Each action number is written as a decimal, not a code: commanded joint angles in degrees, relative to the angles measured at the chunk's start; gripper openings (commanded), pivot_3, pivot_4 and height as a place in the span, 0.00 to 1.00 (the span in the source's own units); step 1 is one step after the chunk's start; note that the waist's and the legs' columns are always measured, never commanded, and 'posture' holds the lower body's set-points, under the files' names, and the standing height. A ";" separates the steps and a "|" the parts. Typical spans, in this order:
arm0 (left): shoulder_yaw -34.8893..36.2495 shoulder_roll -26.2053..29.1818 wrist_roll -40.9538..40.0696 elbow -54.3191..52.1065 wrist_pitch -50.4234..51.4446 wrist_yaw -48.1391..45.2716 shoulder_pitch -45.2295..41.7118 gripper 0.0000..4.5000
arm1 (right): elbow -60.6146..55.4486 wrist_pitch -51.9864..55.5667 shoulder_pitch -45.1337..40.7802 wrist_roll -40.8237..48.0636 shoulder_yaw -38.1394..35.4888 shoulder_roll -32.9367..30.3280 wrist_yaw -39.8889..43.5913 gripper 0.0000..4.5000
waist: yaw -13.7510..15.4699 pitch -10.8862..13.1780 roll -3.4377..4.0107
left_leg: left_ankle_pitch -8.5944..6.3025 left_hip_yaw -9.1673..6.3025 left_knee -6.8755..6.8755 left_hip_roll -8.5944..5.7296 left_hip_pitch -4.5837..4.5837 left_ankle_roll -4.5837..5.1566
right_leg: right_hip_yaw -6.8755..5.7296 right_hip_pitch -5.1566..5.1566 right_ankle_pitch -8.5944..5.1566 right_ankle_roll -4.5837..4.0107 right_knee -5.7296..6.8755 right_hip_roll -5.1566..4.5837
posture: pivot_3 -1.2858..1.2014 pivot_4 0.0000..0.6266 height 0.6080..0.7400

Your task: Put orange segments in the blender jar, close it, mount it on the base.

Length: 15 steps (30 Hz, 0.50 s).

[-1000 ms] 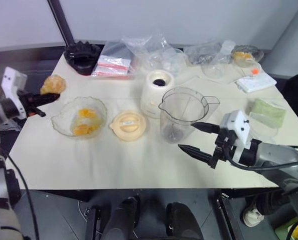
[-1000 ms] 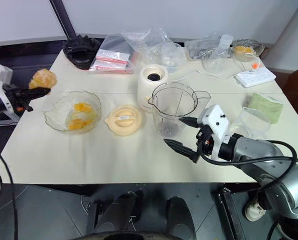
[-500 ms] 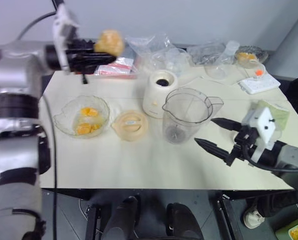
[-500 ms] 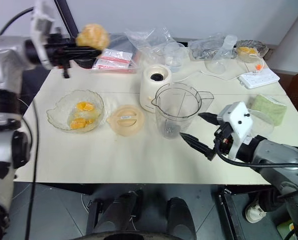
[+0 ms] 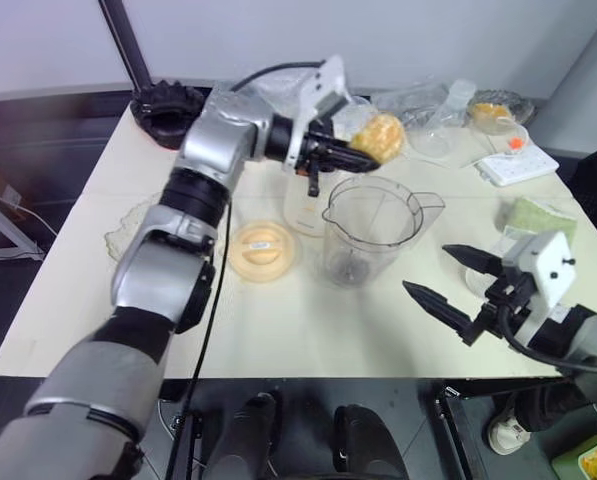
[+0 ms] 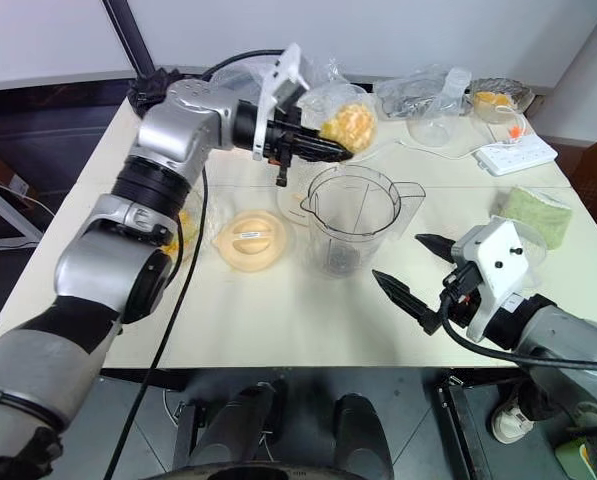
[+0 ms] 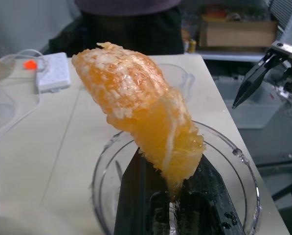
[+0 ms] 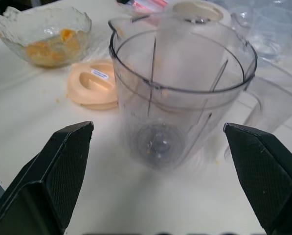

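**Left gripper holding orange piece above blender jar**

Left gripper (image 7: 172, 196) is pinched on an orange segment (image 5: 380, 136), a peeled, glossy piece with white pith, held in the air over the far rim of the blender jar (image 5: 370, 228). From the left wrist view the jar's open mouth lies directly beneath the fruit.

Right gripper (image 5: 458, 290) has its fingers spread wide and grips nothing; it hovers near the jar on the robot's right, pointing toward it.

Blender jar stands upright on the table (image 5: 308, 330), apparently empty, blade visible at the bottom. Cream-white base (image 8: 197, 11) sits just behind it. Pale-orange lid (image 5: 262, 248) lies flat to the jar's left. Glass bowl (image 8: 43, 30) beyond the lid holds more orange segments (image 8: 47, 48).
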 commanded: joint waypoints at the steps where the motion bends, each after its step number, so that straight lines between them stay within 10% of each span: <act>1: -2.60 -1.55 3.32 0.30 -4.60 -1.23 -1.52 0.02 | -2.69 -1.31 0.69 0.82 -1.28 0.75 -1.63 1.00 | 0.11 0.01 0.02 | 0.00 0.00 0.02 0.00 0.00 0.00 | 0.00 0.01 0.00 0.00 0.00 0.00 | 0.52 0.24 1.00; 3: -4.47 -2.27 5.61 0.85 -6.42 -0.99 -1.33 0.02 | -3.14 -1.44 1.28 0.83 -1.11 1.08 -2.20 1.00 | 0.21 0.01 0.01 | 0.00 0.00 0.05 -0.01 -0.02 0.00 | 0.00 0.01 0.00 0.00 -0.01 -0.01 | 0.52 0.24 1.00; 12: -4.87 -2.96 8.74 1.33 -10.95 0.11 -1.81 1.00 | -2.52 -2.33 4.47 0.49 -2.14 0.71 -0.87 1.00 | 0.21 0.01 0.02 | -0.01 0.00 0.04 -0.02 -0.02 0.01 | -0.05 0.02 0.00 0.01 -0.02 0.00 | 0.52 0.24 1.00; 15: -2.62 -3.66 7.63 0.71 -10.71 2.75 -2.57 1.00 | -1.33 -2.91 5.05 -0.72 -1.32 0.77 0.13 1.00 | 0.20 0.01 0.02 | -0.01 0.00 0.05 -0.02 -0.02 0.02 | -0.05 0.02 0.00 0.01 -0.02 0.01 | 0.52 0.24 1.00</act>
